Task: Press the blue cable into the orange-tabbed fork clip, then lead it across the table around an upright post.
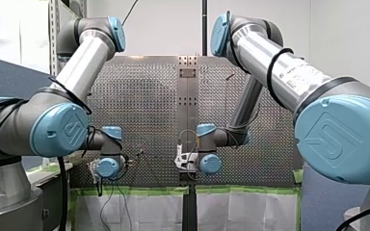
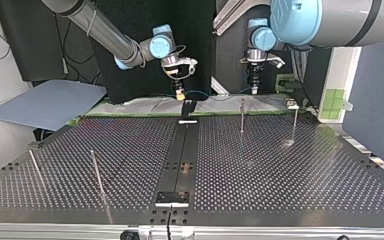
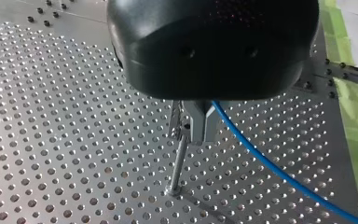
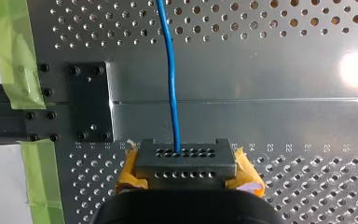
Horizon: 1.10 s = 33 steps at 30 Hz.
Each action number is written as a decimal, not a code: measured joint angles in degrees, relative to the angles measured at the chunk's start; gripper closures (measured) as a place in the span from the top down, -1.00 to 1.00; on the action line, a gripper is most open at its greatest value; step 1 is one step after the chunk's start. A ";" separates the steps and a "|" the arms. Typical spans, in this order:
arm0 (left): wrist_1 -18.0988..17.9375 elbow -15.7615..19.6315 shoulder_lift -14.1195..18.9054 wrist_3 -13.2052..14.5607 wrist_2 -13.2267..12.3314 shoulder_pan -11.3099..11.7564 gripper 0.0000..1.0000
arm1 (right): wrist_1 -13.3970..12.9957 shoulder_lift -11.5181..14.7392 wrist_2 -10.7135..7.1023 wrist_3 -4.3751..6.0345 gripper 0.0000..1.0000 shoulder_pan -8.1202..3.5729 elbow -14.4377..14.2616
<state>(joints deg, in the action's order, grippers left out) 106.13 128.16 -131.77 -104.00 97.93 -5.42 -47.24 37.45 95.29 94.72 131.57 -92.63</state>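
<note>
Both tools hold the blue cable (image 4: 171, 84) off the surface (image 2: 280, 175), at its far end in the top view. Right tool (image 4: 185, 161): yellow pads pinching a dark holed block that the cable runs from. Left tool (image 3: 193, 135): fingers pressed together on it further along, just beside an upright post (image 3: 179, 163). Cable runs past the post, not wrapped around it. Orange-tabbed fork clip not identifiable, so pressing-in is unconfirmed. Routing looks mostly left to do.

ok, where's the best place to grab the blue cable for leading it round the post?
On the blue cable, likely the straight bare run beside the upright post. Come from above, pinching across its line: it is thin, straight and stands apart from the post there.
</note>
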 joint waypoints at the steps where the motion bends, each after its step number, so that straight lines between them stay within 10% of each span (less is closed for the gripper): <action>1: 0.40 -0.37 0.00 -0.05 -0.05 0.07 -1.00 | -0.01 -0.01 0.00 -0.08 -1.00 -0.08 0.02; 33: 1.90 -2.72 -0.01 0.01 -4.34 4.23 -1.00 | 0.46 -3.43 0.25 -0.92 -1.00 -0.96 2.08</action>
<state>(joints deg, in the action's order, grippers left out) 108.03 125.44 -131.78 -103.99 93.59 -1.19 -46.78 34.02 95.54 93.80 130.61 -90.54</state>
